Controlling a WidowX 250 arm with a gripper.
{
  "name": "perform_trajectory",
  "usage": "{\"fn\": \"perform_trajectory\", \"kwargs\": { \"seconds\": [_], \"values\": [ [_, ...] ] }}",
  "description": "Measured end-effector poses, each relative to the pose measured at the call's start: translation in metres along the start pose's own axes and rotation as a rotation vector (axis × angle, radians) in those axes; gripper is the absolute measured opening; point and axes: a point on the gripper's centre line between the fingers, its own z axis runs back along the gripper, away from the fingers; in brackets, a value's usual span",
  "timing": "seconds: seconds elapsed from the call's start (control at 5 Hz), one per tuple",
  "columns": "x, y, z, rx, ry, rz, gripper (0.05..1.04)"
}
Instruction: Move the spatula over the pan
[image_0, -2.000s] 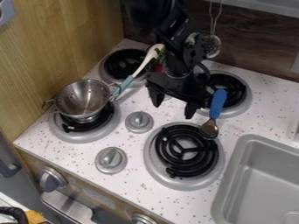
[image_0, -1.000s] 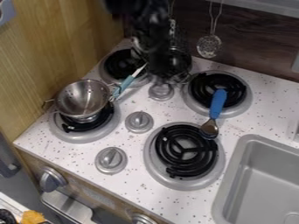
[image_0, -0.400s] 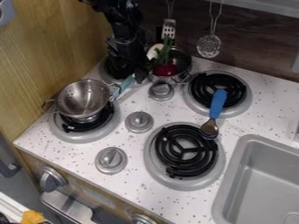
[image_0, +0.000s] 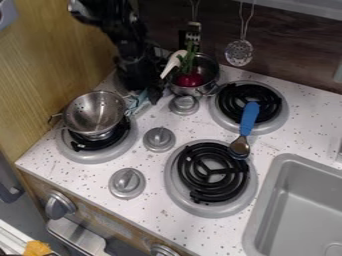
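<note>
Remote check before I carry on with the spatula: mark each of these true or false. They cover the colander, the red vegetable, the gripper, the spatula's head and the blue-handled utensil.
1. The colander is above the near-left burner in the view. True.
2. The red vegetable is in the sink. False: it is in the metal pot.
3. The gripper hangs over the sink. False: it is left of the metal pot, by the spatula's teal handle.
4. The spatula's head is pale. True.
5. The blue-handled utensil is inside the colander. False: it lies across the right-hand side, over burner edges.
</note>
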Motion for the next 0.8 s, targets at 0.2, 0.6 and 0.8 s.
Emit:
{"fn": "perform_trajectory", "kwargs": {
  "seconds": [0.2, 0.6, 0.8],
  "values": [
    [-0.0044, -0.0031, -0.0125, -0.029, 0.003, 0.021, 0.999],
    [0.0037, -0.002, -0.0159, -0.034, -0.034, 0.04, 0.654],
    [0.0039, 0.0008, -0.016, -0.011, -0.041, 0.067, 0.365]
  ]
}}
